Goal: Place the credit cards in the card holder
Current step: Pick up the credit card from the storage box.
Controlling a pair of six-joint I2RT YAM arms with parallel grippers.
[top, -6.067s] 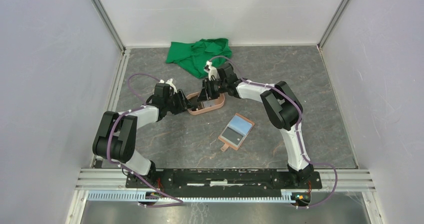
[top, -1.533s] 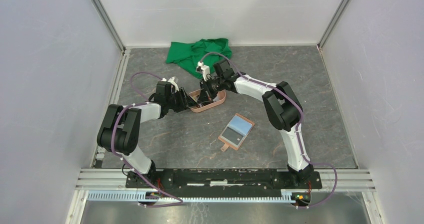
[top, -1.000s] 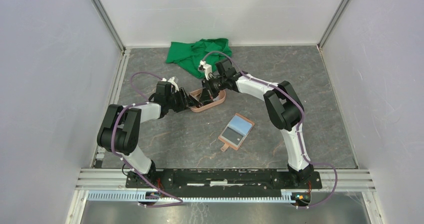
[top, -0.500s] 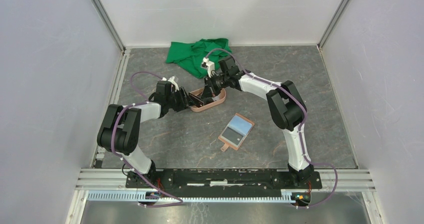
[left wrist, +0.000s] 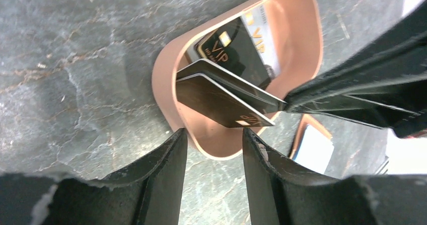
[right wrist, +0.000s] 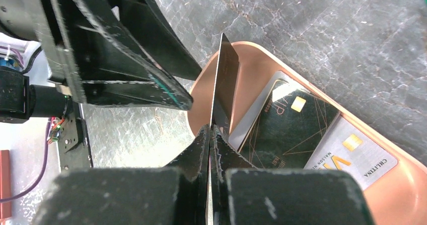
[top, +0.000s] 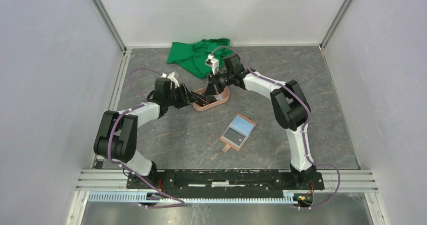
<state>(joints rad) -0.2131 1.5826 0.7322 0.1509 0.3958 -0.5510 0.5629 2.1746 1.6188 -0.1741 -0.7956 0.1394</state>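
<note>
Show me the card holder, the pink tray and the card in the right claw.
card holder [top: 225, 147]: top view, its closing tab.
pink tray [left wrist: 163, 81]: left wrist view, its rim.
held card [right wrist: 226, 79]: right wrist view, its face.

Gold letters "VIP" stand on the flat black card with thin gold lines [left wrist: 236, 54]. The pale grey card with a gold chip [right wrist: 352, 157] reads "VIP" and "CHLITINA"; its smaller line is only partly legible. Print on the raised dark card [left wrist: 216, 101] is unreadable.

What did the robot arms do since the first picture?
The right pincer rose from the pink tray toward the back, lifting one dark card clamped on edge. The left pincer, open, shifted a little by the tray's end. The wallet and green cloth stayed put.
</note>
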